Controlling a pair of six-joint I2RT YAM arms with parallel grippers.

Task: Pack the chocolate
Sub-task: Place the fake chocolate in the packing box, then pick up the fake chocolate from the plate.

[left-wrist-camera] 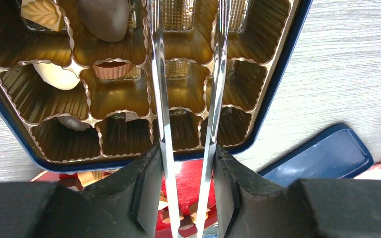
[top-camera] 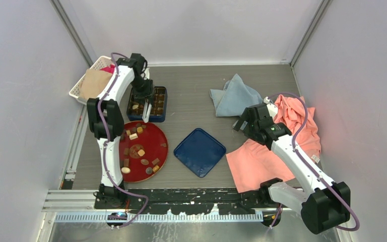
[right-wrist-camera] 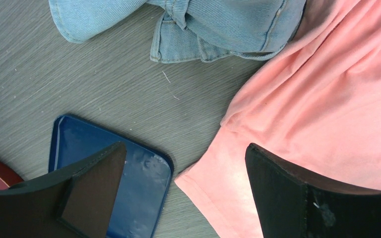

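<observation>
Our left gripper clamped on tongs, right gripper agape, we must centre chocolate over an empty cup.

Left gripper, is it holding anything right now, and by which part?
Yes. The left gripper holds the metal tongs, its fingers pressing on the outsides of both blades partway along. The blades reach out over the chocolate box.

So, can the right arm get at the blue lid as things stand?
Probably yes: the right gripper hangs open near the blue lid, which lies bare, and the pink cloth beside it does not cover it.
</observation>
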